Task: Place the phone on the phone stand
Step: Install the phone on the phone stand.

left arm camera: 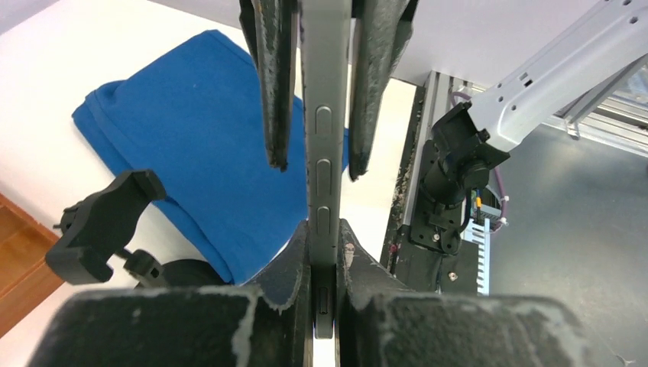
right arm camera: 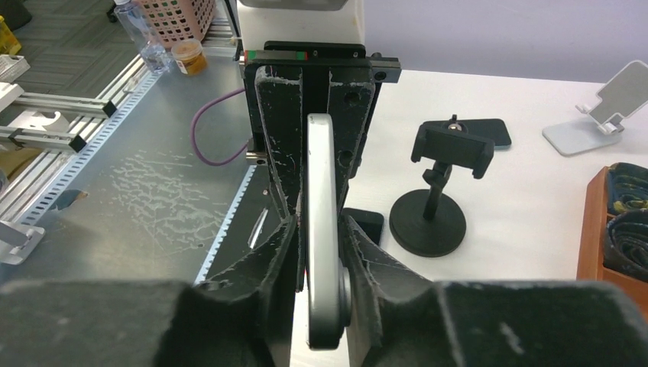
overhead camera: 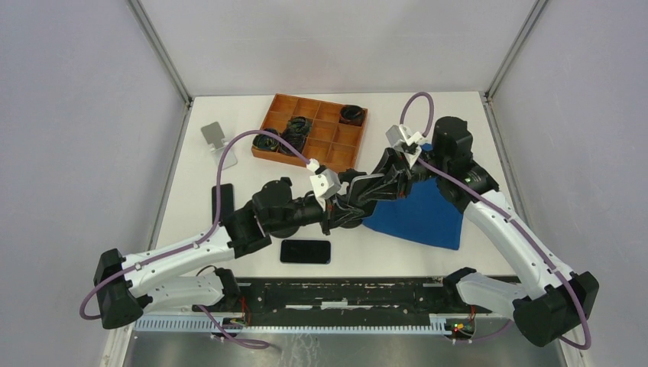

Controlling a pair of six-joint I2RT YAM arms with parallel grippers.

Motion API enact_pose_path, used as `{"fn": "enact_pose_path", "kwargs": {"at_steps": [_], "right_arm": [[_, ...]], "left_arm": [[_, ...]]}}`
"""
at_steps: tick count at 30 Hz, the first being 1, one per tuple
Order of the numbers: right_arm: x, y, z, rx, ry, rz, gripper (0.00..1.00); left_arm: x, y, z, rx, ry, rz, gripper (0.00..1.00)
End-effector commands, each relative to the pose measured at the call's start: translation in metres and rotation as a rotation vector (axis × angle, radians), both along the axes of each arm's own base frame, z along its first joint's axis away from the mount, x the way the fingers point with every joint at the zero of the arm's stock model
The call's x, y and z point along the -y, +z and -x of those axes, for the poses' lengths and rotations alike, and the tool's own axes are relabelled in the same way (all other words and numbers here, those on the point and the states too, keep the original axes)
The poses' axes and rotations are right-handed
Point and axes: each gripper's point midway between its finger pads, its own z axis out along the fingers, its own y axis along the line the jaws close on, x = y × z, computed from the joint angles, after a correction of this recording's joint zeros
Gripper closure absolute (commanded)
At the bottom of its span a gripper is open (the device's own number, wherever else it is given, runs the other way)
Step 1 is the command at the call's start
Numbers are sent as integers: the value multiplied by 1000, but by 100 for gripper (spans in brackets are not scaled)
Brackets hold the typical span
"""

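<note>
**A:** Where do we find the phone, and which way does it lie?

**B:** We see the phone (left arm camera: 325, 130) held in the air above the tabletop (overhead camera: 191, 180), between the two arms and near the blue cloth (overhead camera: 420, 218). Both wrist views catch it edge-on, so its long axis runs from one pair of fingers to the other. Three side buttons face the left wrist camera.

**A:** And the fingers?

**B:** The left fingers (left arm camera: 286, 267) are clamped on one end. The right fingers (right arm camera: 271, 260) flank the other end very closely. They stand just off it.

**A:** What do we count?

**B:** We count three phones. One is held and two lie flat: the near phone (overhead camera: 306, 251) by the arm bases and the left phone (overhead camera: 222, 200) beside the left arm. There are three stands, the pale stand (overhead camera: 214, 139) at the far left and two black stands (right arm camera: 428, 222), which are upright with round bases and clamps. There is one orange tray (overhead camera: 330, 136).

**A:** What is hard to see?

**B:** From above, the arms cover the held phone almost wholly. One black stand is probably the dark shape under the left arm there. We cannot identify the tray's dark contents.
</note>
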Motion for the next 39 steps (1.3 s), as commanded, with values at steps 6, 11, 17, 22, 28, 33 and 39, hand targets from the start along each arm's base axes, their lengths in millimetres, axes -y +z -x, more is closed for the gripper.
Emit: {"fn": "enact_pose_path", "kwargs": {"at_steps": [6, 11, 17, 22, 28, 33, 39], "right_arm": [[-8, -6, -10, 133, -22, 83, 60], [-14, -15, -5, 134, 2, 127, 61], [-15, -15, -4, 153, 0, 143, 80], [-14, -12, -6, 178, -11, 152, 100], [-10, -10, -13, 227, -61, 170, 100], [8, -2, -37, 237, -156, 159, 100], [41, 2, -67, 199, -247, 114, 100]], "left_arm": [[-10, 15, -5, 42, 1, 32, 98], [-8, 15, -6, 42, -10, 32, 98], [-9, 16, -8, 44, -4, 33, 98], [-11, 15, -11, 41, 14, 34, 98], [-17, 17, -23, 23, 96, 40, 76], [-30, 19, -39, -26, 231, 41, 42], [-54, 12, -66, -101, 455, -31, 20]]}}
